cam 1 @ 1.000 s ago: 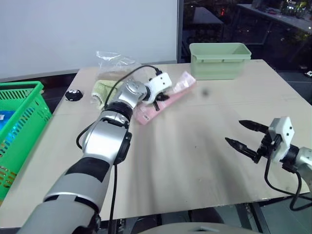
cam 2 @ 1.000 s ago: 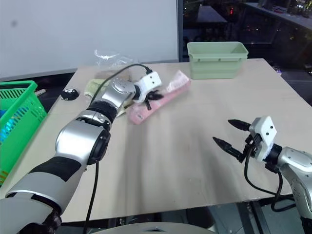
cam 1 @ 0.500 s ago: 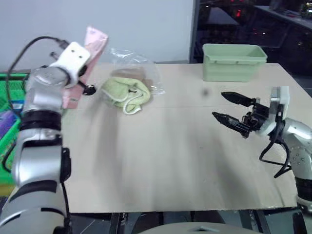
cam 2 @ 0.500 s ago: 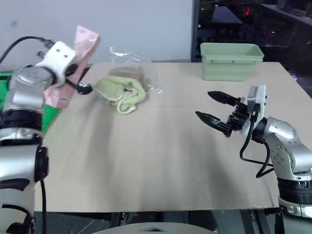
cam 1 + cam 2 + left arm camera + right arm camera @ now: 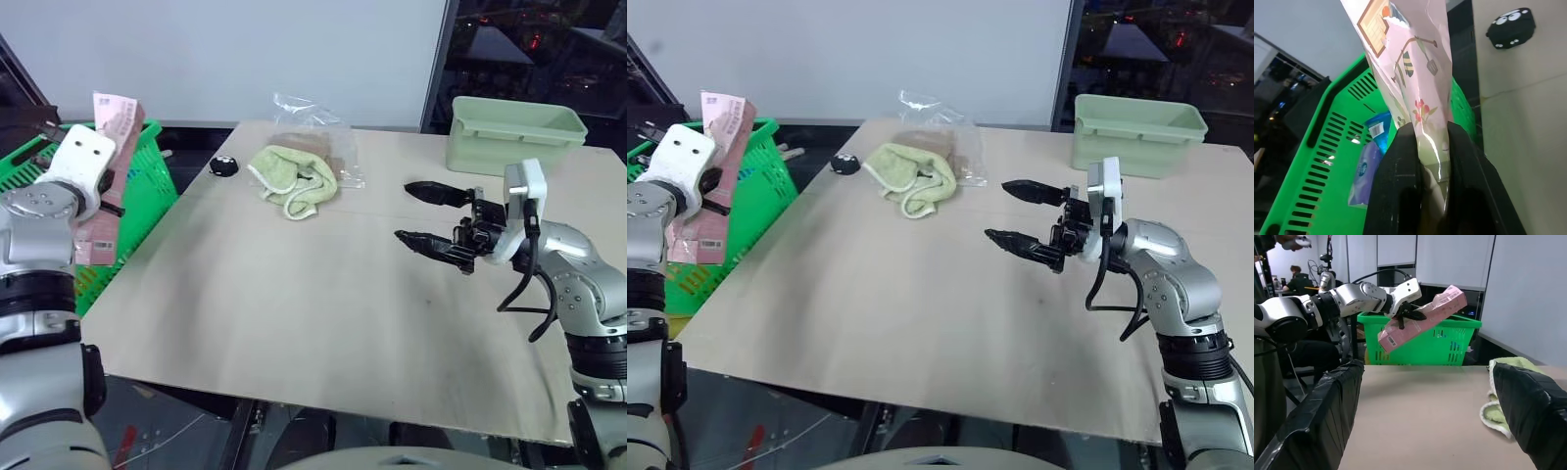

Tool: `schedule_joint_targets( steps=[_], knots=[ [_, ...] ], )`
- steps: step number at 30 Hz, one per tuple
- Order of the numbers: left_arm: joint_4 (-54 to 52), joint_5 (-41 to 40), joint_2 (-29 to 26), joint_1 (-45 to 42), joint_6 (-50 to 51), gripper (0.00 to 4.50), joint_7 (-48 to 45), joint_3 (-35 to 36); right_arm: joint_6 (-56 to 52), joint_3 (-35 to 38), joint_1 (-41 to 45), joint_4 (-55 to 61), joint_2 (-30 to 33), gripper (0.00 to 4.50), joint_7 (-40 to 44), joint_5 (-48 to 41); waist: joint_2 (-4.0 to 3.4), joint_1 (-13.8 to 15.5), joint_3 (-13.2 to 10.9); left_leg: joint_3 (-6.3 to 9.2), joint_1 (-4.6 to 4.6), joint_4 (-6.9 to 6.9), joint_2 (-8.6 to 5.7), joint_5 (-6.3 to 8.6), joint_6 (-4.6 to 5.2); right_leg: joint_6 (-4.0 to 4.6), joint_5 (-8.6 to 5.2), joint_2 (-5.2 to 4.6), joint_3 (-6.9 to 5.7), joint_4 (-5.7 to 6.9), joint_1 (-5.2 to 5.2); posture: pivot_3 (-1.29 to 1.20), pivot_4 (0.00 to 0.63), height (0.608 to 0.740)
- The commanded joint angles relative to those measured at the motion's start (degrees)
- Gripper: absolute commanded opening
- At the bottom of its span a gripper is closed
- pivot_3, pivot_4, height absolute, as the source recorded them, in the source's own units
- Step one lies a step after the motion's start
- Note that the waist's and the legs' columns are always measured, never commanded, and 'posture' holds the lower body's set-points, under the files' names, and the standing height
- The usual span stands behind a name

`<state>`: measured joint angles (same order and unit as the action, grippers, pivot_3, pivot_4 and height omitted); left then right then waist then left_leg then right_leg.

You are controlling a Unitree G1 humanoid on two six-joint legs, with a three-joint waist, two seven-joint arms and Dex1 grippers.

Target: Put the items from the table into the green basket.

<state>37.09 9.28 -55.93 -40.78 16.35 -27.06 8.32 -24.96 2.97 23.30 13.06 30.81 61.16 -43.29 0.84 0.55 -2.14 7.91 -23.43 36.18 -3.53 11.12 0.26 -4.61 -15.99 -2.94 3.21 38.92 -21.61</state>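
In the left eye view you see your left gripper (image 5: 110, 193) pinching the long pink carton (image 5: 106, 176), which it holds tilted over the near rim of the green basket (image 5: 147, 186), at the left edge of the table (image 5: 294, 294). On the table there lies a pale green cloth (image 5: 294, 181) with a clear plastic bag (image 5: 318, 137) just behind it, and a small black round object (image 5: 224, 166) lies near the basket. A pale green tub (image 5: 514, 137) stands at the far right corner. Your right gripper (image 5: 421, 211) hovers above the table with its two fingers spread apart and nothing between them.

In the left wrist view the two black fingers (image 5: 1400, 161) press on the lower end of the carton (image 5: 1410, 73). Below it you see the inside of the basket (image 5: 1327, 161), where a blue packet (image 5: 1378, 134) and a purple packet (image 5: 1364, 174) lie.

In the right wrist view the wide-spread fingers (image 5: 1327, 406) frame the table (image 5: 1425, 421); beyond its edge the left gripper (image 5: 1409, 311) holds the carton (image 5: 1422, 316) slanted in front of the basket (image 5: 1449, 342). The cloth (image 5: 1498, 387) lies beside one finger. A person (image 5: 1298, 281) sits far in the background.
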Motion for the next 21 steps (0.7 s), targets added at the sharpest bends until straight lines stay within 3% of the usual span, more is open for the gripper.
schedule_joint_targets(
  steps=[1,11,21],
  knots=[
    [-1.2,2.5,-5.4,-6.8,-6.8,0.13,4.6,0.6,0.1,1.1,-0.1,1.8,0.3,4.5,0.1,-0.6,0.11,0.2,0.0,0.01,-0.03,-0.01,0.07,-0.01,-0.02,0.06,0.03,0.09,-0.01,0.0,-0.06,0.12,0.0,0.74],
    [1.9,1.9,-4.6,-16.8,-9.2,0.13,9.2,0.3,0.5,1.4,-1.0,3.1,0.2,4.5,-1.0,-0.4,0.2,0.2,0.0,-0.2,-0.14,-0.06,0.1,-0.16,-0.27,0.21,0.12,0.14,-0.03,-0.02,-0.11,0.1,0.0,0.74],
    [9.9,9.4,-11.4,-8.4,-3.9,0.13,10.8,-5.3,0.2,1.2,-1.2,4.4,0.1,4.5,-1.6,-1.0,0.22,0.3,0.0,-0.28,-0.11,-0.08,0.1,-0.17,-0.27,0.2,0.12,0.17,-0.05,-0.02,-0.12,0.09,0.0,0.74]
  ],
)
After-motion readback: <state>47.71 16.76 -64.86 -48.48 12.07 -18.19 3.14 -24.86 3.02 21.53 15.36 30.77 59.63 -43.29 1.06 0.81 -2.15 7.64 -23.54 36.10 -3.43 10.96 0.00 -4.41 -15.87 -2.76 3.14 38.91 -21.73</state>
